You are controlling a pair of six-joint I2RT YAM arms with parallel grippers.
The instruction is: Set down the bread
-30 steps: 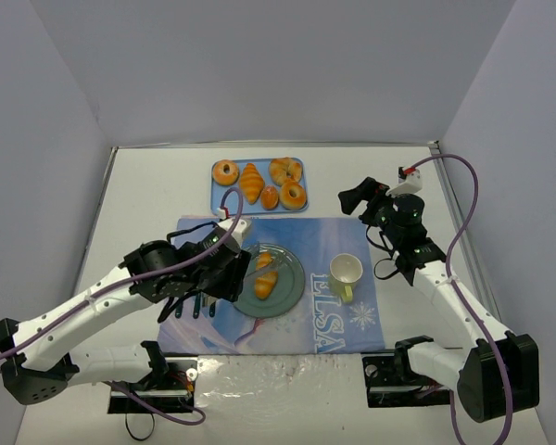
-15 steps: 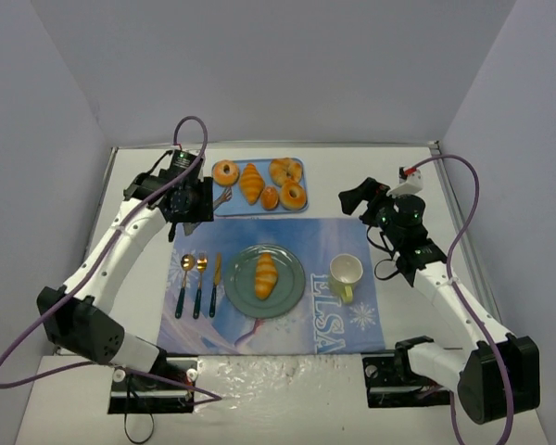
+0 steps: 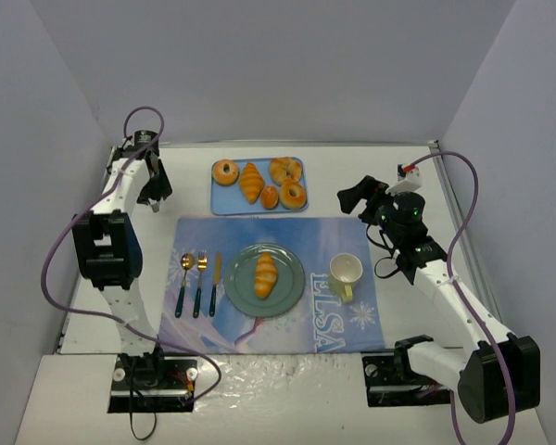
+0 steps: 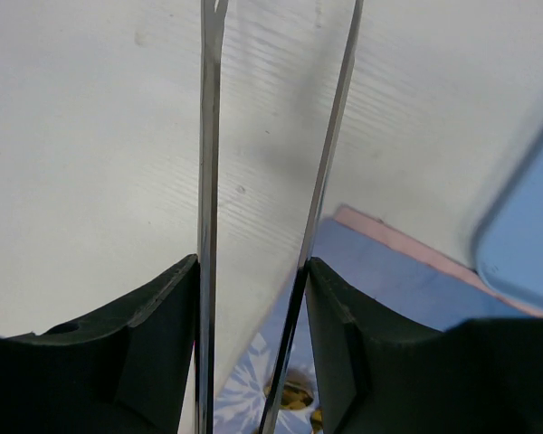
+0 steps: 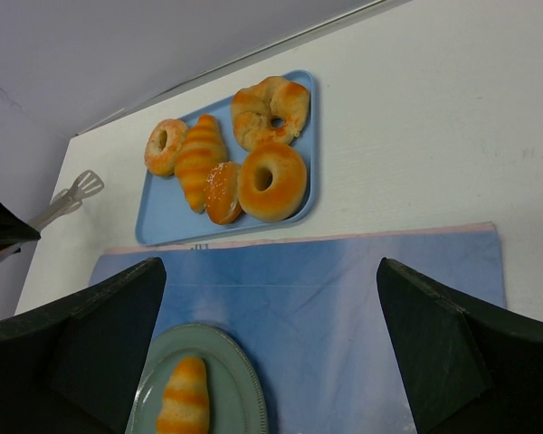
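The bread (image 3: 265, 274), a small golden roll with browner stripes, lies lengthwise in the middle of the green plate (image 3: 292, 287) on the blue placemat, with nothing touching it; in the right wrist view the bread (image 5: 183, 398) shows at the bottom edge. My left gripper (image 3: 154, 193) is far back at the table's left edge, well away from the plate. In the left wrist view it (image 4: 252, 262) is shut on metal tongs (image 4: 208, 136), whose two blades run out between the fingers. My right gripper (image 3: 352, 197) hangs open right of the tray, empty (image 5: 270, 264).
A blue tray (image 3: 221, 199) at the back holds ring doughnuts (image 3: 225, 171), a larger orange croissant (image 3: 250, 182) and other pastries. A yellow cup (image 3: 346, 271) stands right of the plate. A spoon, fork and knife (image 3: 197, 278) lie left of it. Grey walls enclose the table.
The left arm has swung up from the plate, past the tray, to the far left back edge, carrying the tongs. The bread stays on the plate. The right arm has not moved.
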